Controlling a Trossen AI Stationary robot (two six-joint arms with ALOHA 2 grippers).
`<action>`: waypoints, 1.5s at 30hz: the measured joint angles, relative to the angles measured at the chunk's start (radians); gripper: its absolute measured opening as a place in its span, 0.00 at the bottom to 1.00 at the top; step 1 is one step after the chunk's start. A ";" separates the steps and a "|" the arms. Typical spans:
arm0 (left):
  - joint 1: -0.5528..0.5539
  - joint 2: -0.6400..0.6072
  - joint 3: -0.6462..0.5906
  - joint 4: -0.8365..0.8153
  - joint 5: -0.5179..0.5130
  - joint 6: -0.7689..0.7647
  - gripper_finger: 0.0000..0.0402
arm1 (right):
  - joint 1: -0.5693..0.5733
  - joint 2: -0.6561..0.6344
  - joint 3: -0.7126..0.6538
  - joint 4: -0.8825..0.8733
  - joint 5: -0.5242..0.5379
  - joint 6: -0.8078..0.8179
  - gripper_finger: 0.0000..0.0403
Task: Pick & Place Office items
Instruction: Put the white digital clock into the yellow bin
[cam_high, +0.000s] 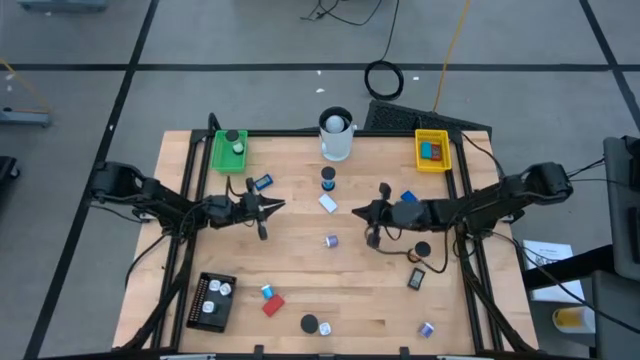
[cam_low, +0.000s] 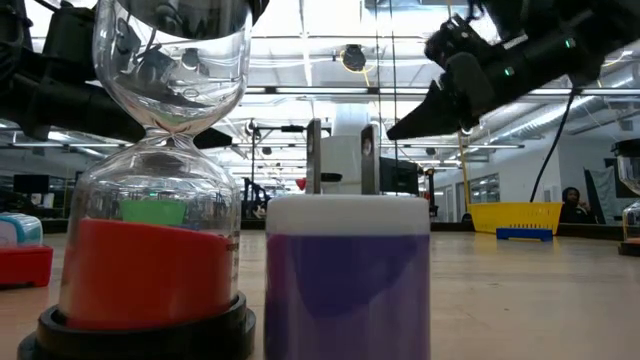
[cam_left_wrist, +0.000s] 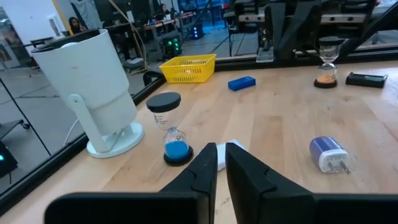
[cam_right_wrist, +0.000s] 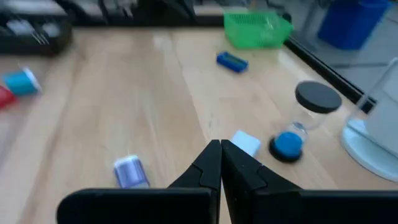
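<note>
Both grippers empty; white piece (cam_left_wrist: 219, 160) just beyond L gripper (cam_left_wrist: 221, 163) tips

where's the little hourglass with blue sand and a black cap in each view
High view: hourglass with blue sand, table middle, below the tall white cup.
Low view: not identifiable; only an orange-sand timer shows close up.
Left wrist view, beside the white cup.
Right wrist view, near the cup's base.
Shared landmark: the white cup.

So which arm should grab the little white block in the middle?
Probably the right. In the overhead view its pincer sits somewhat nearer the white block than the left pincer. Neither holds anything.
</note>
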 joint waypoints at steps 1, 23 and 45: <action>0.000 0.000 0.000 0.000 0.000 -0.001 0.10 | 0.014 0.000 0.032 -0.067 0.022 0.000 0.00; 0.000 0.000 0.000 -0.005 0.001 -0.053 0.10 | 0.245 0.028 0.292 -0.629 0.085 0.258 0.16; 0.000 0.000 0.000 -0.005 0.002 -0.054 0.10 | 0.338 0.289 0.547 -0.842 0.091 0.220 0.44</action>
